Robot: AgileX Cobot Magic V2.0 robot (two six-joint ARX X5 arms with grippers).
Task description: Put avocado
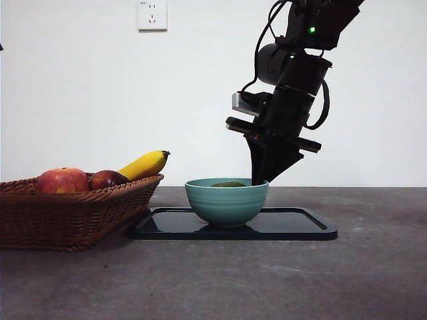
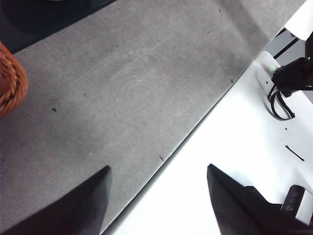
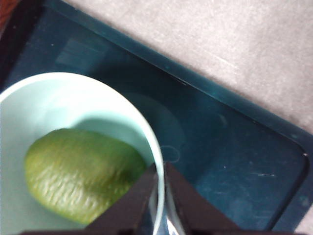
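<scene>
The dark green avocado (image 3: pixel 83 171) lies inside the teal bowl (image 3: pixel 58 103), free of any jaw. In the front view only the avocado's top (image 1: pixel 229 184) shows above the bowl's (image 1: pixel 227 203) rim. The bowl stands on a dark tray (image 1: pixel 300 227). My right gripper (image 3: pixel 160 169) is shut on the bowl's rim on the side away from the basket. The front view shows this gripper (image 1: pixel 259 181) reaching down from the upper right. My left gripper (image 2: pixel 159 166) is open and holds nothing, off by the table's edge.
A wicker basket (image 1: pixel 67 213) stands to the left of the tray, holding two red apples (image 1: pixel 62 181) and a yellow banana (image 1: pixel 143 165). Its rim (image 2: pixel 10 78) also shows in the left wrist view. The tray (image 3: pixel 220 147) lies on grey table surface.
</scene>
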